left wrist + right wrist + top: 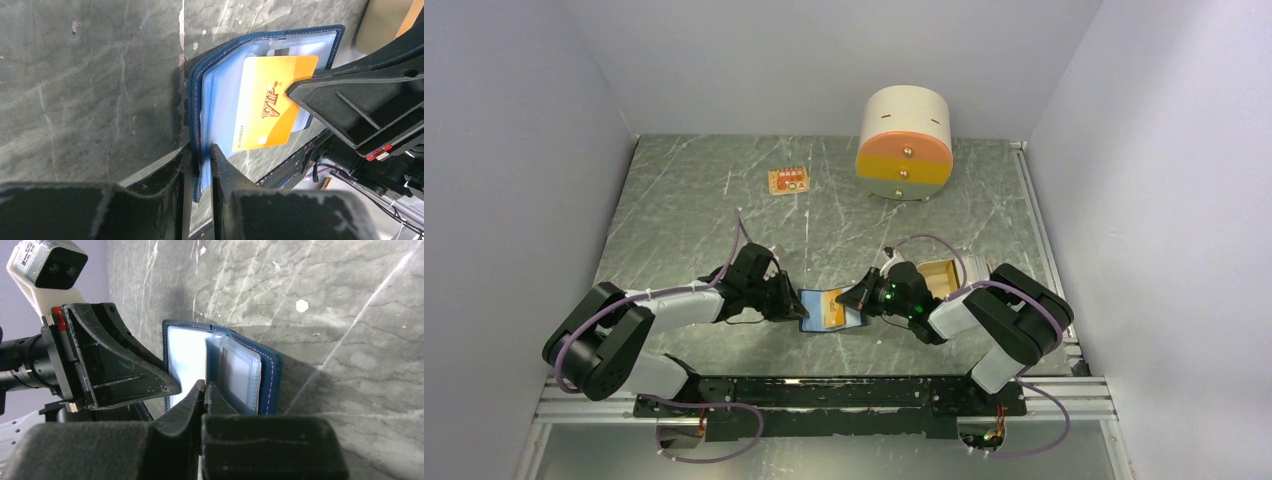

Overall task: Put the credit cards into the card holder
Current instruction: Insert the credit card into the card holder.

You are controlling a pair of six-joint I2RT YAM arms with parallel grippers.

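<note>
The card holder (829, 311) lies open on the worktop (684, 200) at the near middle, between the two arms. The left end effector (201, 150) is pinching the holder's left edge, cover and clear sleeves together, seemingly to keep it spread and stop it sliding while a card goes in. The right end effector (205, 386) has its fingers pressed together on one edge of a gold credit card (272, 102), which lies at an angle across the sleeves. Whether its leading edge has entered a pocket is hard to tell. A small open tan box sits just behind the right wrist, partly hidden by it. The round drawer unit (904, 140) and the orange tag (789, 181) stand well apart at the far side, out of the way. The real crowding comes from the two end effectors, close together over the small holder.
</note>
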